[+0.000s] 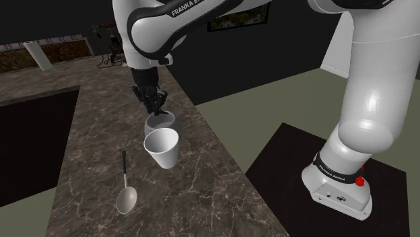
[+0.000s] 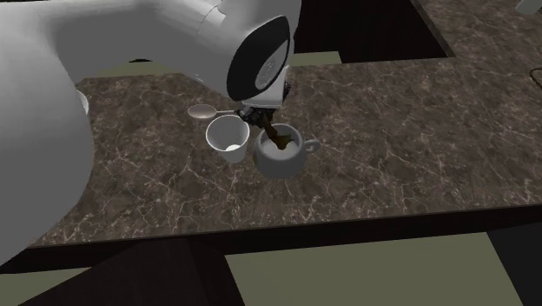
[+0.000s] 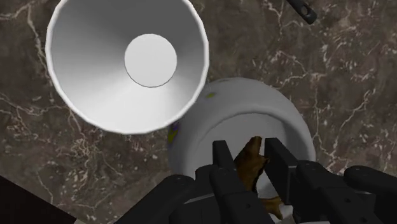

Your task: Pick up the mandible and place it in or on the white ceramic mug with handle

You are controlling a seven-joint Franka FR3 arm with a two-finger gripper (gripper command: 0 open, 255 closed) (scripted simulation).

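Up close in the wrist view, the gripper [image 3: 249, 151] has its fingers [image 3: 222, 160] pinched on the brown mandible [image 3: 250, 167], right over the white mug's [image 3: 254, 111] mouth. The bone's lower end shows below the hand. A handleless white cup [image 3: 127, 63] sits just beside the mug. The second exterior view catches the mug handle [image 2: 309, 146], which is hard to make out from the shoulder view. Farther along the dark marble worktop [image 1: 202, 195] lies a spoon [image 1: 126, 195].
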